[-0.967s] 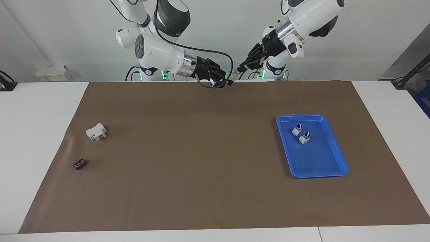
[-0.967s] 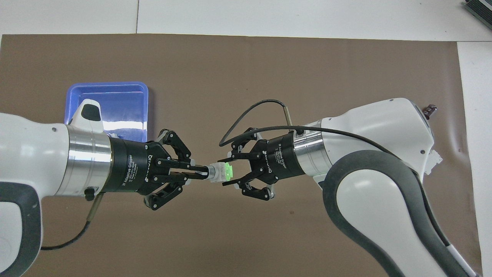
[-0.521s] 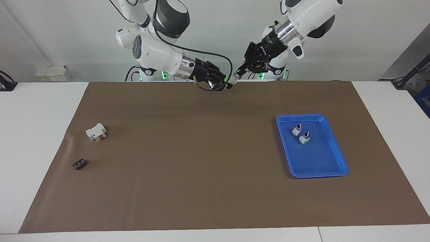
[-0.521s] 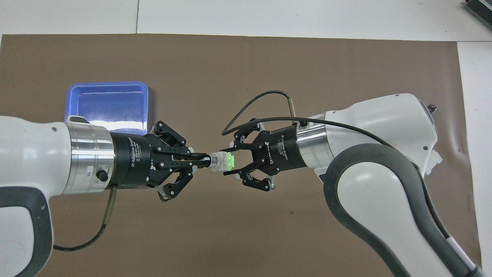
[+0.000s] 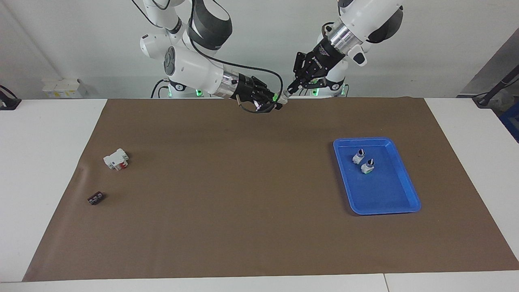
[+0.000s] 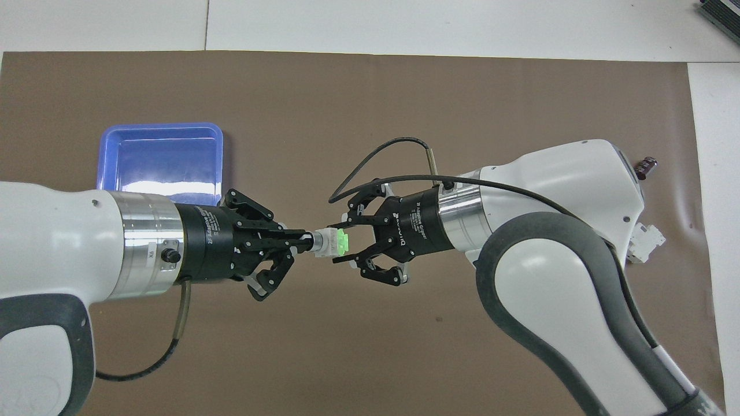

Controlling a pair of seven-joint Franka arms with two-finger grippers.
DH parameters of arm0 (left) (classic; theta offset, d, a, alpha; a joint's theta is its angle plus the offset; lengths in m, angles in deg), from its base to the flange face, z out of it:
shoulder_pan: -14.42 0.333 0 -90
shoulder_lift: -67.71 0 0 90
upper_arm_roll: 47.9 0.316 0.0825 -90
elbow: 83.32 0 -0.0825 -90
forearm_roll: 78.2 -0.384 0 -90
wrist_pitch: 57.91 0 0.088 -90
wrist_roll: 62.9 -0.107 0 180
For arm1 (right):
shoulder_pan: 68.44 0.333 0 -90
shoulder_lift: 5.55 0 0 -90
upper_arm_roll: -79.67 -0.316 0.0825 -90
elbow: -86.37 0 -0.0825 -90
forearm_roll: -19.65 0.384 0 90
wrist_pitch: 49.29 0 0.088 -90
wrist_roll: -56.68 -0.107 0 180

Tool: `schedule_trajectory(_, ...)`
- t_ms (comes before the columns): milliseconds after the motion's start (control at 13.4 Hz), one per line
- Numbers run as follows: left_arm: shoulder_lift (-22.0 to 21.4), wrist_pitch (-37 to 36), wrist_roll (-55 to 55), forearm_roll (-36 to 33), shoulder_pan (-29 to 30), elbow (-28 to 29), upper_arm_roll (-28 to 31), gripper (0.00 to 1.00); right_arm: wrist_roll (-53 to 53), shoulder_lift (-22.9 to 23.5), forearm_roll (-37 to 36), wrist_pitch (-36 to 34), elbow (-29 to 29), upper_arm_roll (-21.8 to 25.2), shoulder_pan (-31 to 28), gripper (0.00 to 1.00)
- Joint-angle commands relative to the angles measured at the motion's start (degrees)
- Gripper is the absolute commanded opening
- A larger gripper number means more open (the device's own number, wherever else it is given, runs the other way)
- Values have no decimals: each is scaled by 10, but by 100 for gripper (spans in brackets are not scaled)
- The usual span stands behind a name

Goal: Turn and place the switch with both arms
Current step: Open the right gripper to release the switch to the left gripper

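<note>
While the switch (image 6: 330,241) hangs above the robots' edge of the table, left gripper (image 6: 305,241) pinching its knob, right gripper (image 6: 342,242) clasping its body, it looks light, rigid, slippery; grip the boxy body.

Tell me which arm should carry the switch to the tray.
Left: the left gripper is shut on the switch at its knob end, and the blue tray lies toward the left arm's end of the table.
</note>
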Motion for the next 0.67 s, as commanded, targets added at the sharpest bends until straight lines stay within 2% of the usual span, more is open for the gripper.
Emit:
schedule_trajectory(0,-3,40,42,-43,16,15,9,0,-4,-20,2,-27,-12,-2,-2,0)
schedule_trajectory(595,-4,39,44,-44,17,16,9,0,-4,-20,2,-27,-12,-2,-2,0)
